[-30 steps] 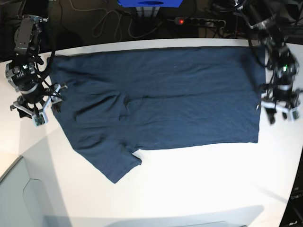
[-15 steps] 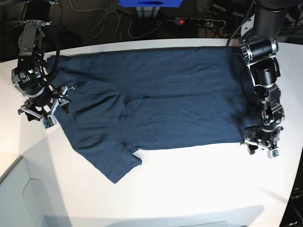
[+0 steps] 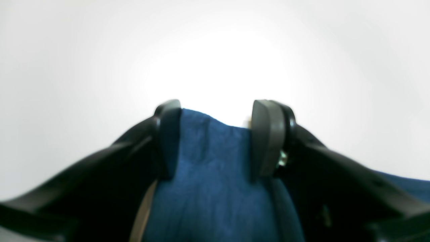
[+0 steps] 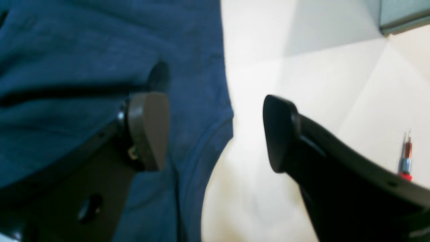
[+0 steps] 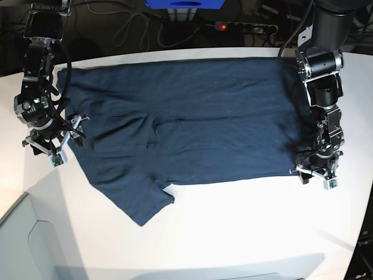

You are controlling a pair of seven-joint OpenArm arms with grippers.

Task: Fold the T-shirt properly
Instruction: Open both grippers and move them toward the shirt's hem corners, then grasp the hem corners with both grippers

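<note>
T-shirt [image 5: 198, 122] hem between parted (seemingly untouching) left fingers [image 3: 267, 137].

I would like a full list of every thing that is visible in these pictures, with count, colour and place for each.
plain dark navy-blue short-sleeved T-shirt: one, navy, spread flat across the table, one sleeve toward the near edge.
white table: one, white, under the shirt.
black power strip with a red light: one, behind the table's far edge.
blue object: one, top edge of the base view, cut off.
grey cables: several, on the dark floor behind the table.
red and silver pen-like item: one, on the table beyond the right gripper.
left gripper: open, astride the shirt's corner.
right gripper: open, at the shirt's edge.
</note>
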